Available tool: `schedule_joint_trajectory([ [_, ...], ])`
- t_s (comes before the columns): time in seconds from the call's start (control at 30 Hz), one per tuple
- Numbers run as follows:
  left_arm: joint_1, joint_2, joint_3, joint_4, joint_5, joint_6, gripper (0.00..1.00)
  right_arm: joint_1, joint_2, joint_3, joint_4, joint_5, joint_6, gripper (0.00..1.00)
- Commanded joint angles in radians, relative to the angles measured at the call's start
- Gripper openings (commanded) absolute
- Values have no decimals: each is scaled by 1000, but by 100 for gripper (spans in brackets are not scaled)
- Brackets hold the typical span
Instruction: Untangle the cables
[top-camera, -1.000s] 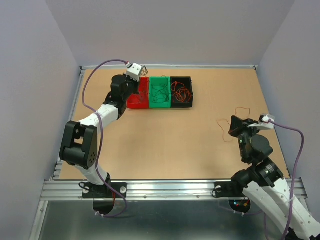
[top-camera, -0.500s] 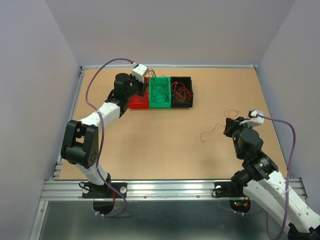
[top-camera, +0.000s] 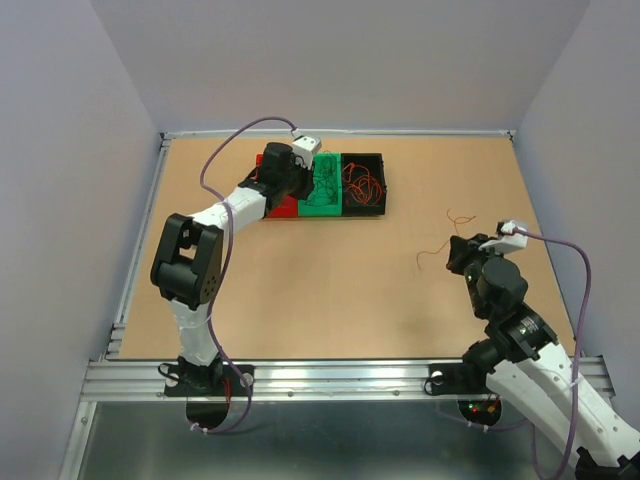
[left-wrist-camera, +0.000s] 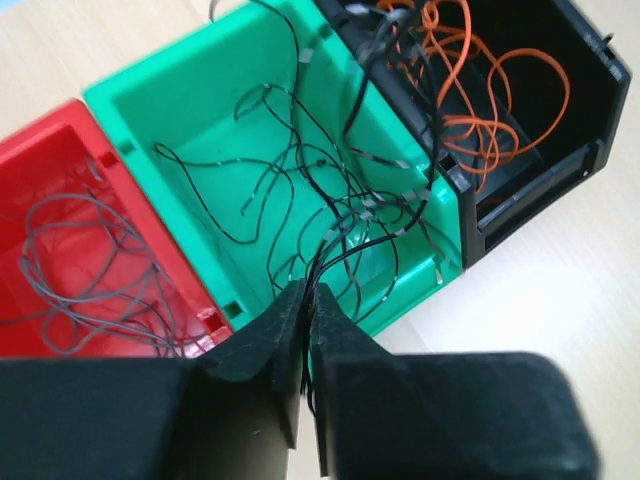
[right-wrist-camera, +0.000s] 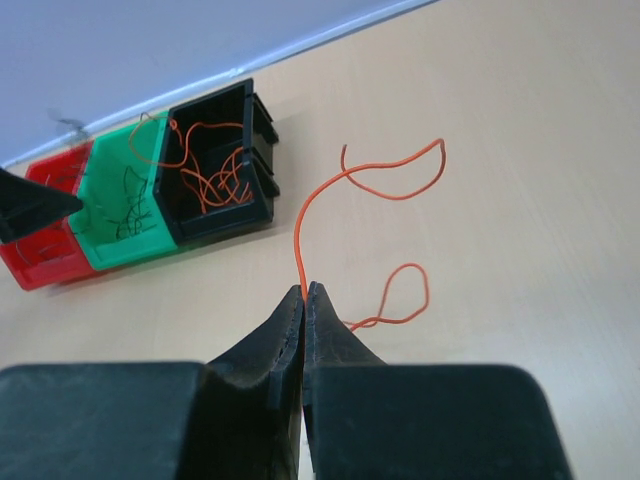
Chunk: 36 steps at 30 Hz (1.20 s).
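- Red bin (left-wrist-camera: 62, 130): leftmost of three bins set wall to wall. It holds only grey wires (left-wrist-camera: 80, 262) in loose loops, so it looks like the place for that colour once freed.
- Left gripper (left-wrist-camera: 305, 298): it hangs over the near edge of the green bin (left-wrist-camera: 200, 110). Its jaws are closed to a thin slit on dark wires (left-wrist-camera: 340, 215) that rise out of the bin's clump into the gap. Holding the strand low over this bin probably serves to drop it among its own kind.
- The dark clump is not fully contained. A few strands cross the shared side wall into the black bin (left-wrist-camera: 530, 185), so some tangle remains.
- Black bin: rightmost, filled with orange loops (left-wrist-camera: 480, 110). Sorting by colour seems to be the scheme.
- Table (top-camera: 300, 290): bare brown board between the bins and the right arm.
- Right gripper (right-wrist-camera: 303, 292): it is well apart from the bins, with jaws pressed together on a single orange wire (right-wrist-camera: 300, 235). The wire stands up from the tips and curls into two open loops. Kept off to the side, it hangs free of the other cables, most likely bound for the black bin.
- Writing: no brand, label or lettering is readable on the bins, arms or table.
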Motion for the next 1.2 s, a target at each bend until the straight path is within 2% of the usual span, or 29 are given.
schedule_joint_trajectory([
  [0.0, -21, -5, 67, -38, -59, -20, 30, 6, 49, 17, 93, -88, -24, 1],
  [0.03, -21, -1, 73, -39, -62, -22, 30, 5, 71, 22, 116, -113, -33, 1],
  [0.07, -21, -1, 76, -42, -61, -22, 39, 5, 117, 39, 144, -163, -47, 1],
  [0.17, -21, -4, 85, -42, -61, -23, 50, 5, 239, 76, 245, -208, -68, 1],
  [0.4, -21, -49, 78, -13, -96, -5, 60, 6, 503, 261, 423, -335, -145, 1],
  [0.53, -21, -75, 49, -13, -79, 18, 69, 5, 690, 375, 513, -348, -173, 1],
  [0.73, -21, -92, 50, -58, -69, 38, 82, 5, 841, 494, 632, -320, -193, 1],
  [1.0, -51, -12, 99, -118, -88, 50, 82, 5, 1013, 596, 699, -294, -233, 0],
  [1.17, -59, 37, 130, -136, -72, 50, 78, 5, 1119, 654, 715, -277, -266, 1],
])
